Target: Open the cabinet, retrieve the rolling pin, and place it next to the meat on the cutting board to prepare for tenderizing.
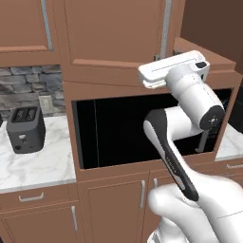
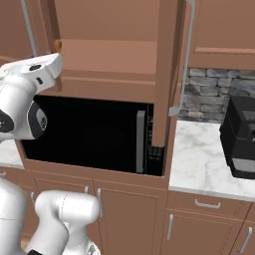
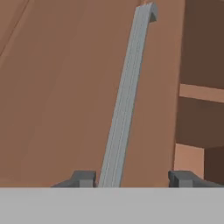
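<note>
My tool point(image 3: 131, 178) stands released, its two dark fingertips point(image 3: 84, 178) straddling the long silver bar handle point(image 3: 124, 105) of the tall reddish-brown wood cabinet point(image 1: 114, 33) without touching it. I judge the door part-swung, so to do this well I should centre the bar, clench squarely, then pull along the hinge's arc. Count: one black microwave point(image 2: 89, 132) below, one dark toaster point(image 1: 26, 129) and one black coffee machine point(image 2: 240, 137) on the marble desk point(image 1: 33, 163).

cabinet point(image 1: 109, 33): reddish-brown wood, silver bar handle point(image 3: 124, 100)
worktop point(image 1: 33, 166): white marble, grey veins
toaster point(image 1: 26, 129): dark grey
coffee machine point(image 2: 240, 137): black
backsplash point(image 2: 214, 94): grey stone
microwave point(image 2: 94, 134): black
</note>
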